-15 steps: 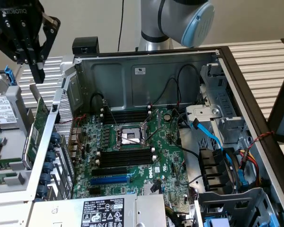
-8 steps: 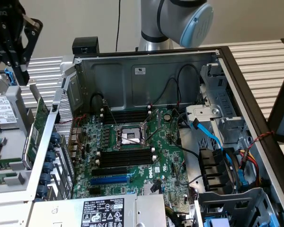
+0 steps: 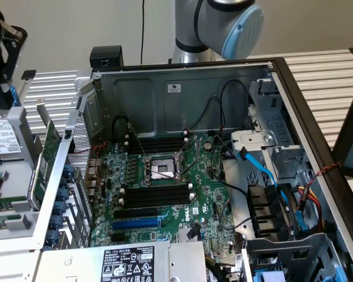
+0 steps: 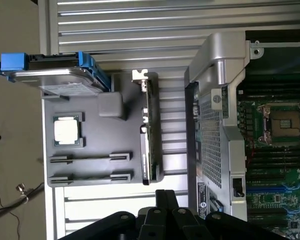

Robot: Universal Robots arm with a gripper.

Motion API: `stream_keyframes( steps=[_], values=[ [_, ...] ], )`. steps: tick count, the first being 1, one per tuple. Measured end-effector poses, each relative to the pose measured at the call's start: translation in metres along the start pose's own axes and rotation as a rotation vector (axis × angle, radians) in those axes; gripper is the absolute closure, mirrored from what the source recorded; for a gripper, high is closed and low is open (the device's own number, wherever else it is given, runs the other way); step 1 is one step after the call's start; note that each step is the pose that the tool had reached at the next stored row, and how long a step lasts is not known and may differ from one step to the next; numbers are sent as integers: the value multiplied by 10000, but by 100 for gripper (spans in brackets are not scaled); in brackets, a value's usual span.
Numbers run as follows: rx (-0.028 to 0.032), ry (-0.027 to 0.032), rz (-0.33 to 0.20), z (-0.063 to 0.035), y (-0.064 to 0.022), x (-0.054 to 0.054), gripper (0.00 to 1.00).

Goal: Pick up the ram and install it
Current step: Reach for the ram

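Two ram sticks stand on edge in holders on the grey tray (image 4: 97,140), seen as thin strips: one ram (image 4: 90,158) (image 3: 9,203) and a second (image 4: 90,177) (image 3: 3,223) beside it. My gripper (image 4: 165,192) hangs well above the tray, off to the side of the sticks, its fingers shut with nothing between them. In the exterior view its black body (image 3: 1,59) shows at the upper left. The open computer case (image 3: 182,94) lies to the exterior view's right. On its motherboard the black memory slots (image 3: 156,194) (image 4: 270,160) flank the CPU socket (image 3: 160,169).
The tray also carries a hard drive in a blue caddy (image 4: 65,75) (image 3: 6,138), a loose CPU (image 4: 67,130) and a green expansion card standing on edge (image 4: 147,130) (image 3: 47,158). The case's perforated side wall (image 4: 210,130) rises between tray and motherboard. Cables and drive bays (image 3: 270,200) crowd the case's right.
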State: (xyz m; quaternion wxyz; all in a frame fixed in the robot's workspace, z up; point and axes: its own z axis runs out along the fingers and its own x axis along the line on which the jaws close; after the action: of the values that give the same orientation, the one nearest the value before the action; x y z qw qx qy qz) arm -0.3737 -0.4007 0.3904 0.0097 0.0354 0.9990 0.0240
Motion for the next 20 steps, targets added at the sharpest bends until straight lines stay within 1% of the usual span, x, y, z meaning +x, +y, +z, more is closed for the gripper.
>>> stream_keyframes(
  steps=[16, 20],
  values=[
    [0, 0, 0, 6, -64, 725, 89],
    [0, -1, -1, 9, -74, 853, 89]
  ],
)
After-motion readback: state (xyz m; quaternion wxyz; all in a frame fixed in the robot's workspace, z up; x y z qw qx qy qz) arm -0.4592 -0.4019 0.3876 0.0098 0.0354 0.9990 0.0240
